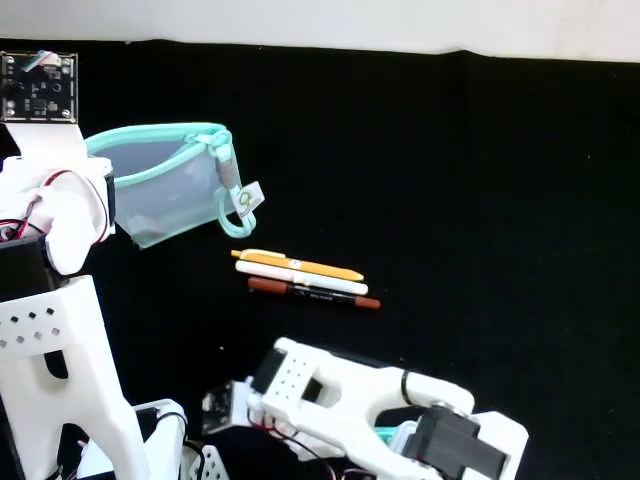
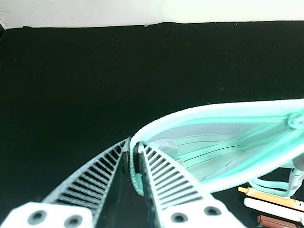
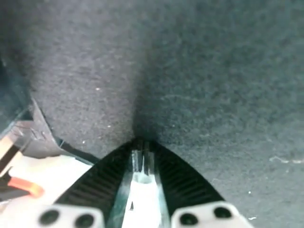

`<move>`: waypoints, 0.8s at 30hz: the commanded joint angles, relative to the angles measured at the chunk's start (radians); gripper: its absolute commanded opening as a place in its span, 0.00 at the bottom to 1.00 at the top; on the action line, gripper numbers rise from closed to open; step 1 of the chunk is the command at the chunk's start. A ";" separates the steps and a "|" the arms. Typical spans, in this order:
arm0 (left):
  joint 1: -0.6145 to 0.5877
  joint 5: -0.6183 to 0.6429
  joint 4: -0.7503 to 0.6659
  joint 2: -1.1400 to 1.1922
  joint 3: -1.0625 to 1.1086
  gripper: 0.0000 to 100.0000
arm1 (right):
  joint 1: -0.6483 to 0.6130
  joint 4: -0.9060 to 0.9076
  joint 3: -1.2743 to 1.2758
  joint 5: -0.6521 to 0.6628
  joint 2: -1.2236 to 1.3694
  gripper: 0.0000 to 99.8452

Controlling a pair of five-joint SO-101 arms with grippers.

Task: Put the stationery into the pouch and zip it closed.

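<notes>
The left end effector [image 2: 133,146] is pinched tight on the left end of the teal pouch [image 1: 165,190]. The pouch's zip is undone and its mouth gapes (the pale lining shows inside). It is at the far left of the black counter [image 1: 480,200]. Just right of it and nearer lie an orange pen [image 1: 300,266], a white pen [image 1: 300,277] and a brown pen [image 1: 312,293], side by side outside the pouch. The right end effector [image 3: 141,146] is closed, fingers together and holding nothing, pointed at the near counter.
</notes>
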 commanded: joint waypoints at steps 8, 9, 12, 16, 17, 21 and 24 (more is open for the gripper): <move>-0.013 0.002 -0.009 0.012 0.007 0.01 | 0.025 0.148 -0.147 -0.017 -0.024 0.35; -0.013 0.002 -0.009 0.012 0.007 0.01 | 0.024 0.159 -0.148 -0.017 -0.039 0.35; -0.013 0.002 -0.009 0.012 0.007 0.01 | 0.021 0.228 -0.148 -0.017 -0.113 0.35; -0.013 0.002 -0.011 0.012 0.007 0.01 | 0.024 0.282 -0.133 -0.017 -0.191 0.35; -0.013 0.002 -0.011 0.012 0.007 0.01 | 0.025 0.282 -0.119 -0.017 -0.197 0.35; -0.010 0.002 -0.011 0.012 0.007 0.01 | 0.025 0.272 -0.058 -0.018 -0.200 0.35; -0.010 0.002 -0.009 0.012 0.007 0.01 | 0.025 0.272 -0.024 -0.017 -0.202 0.35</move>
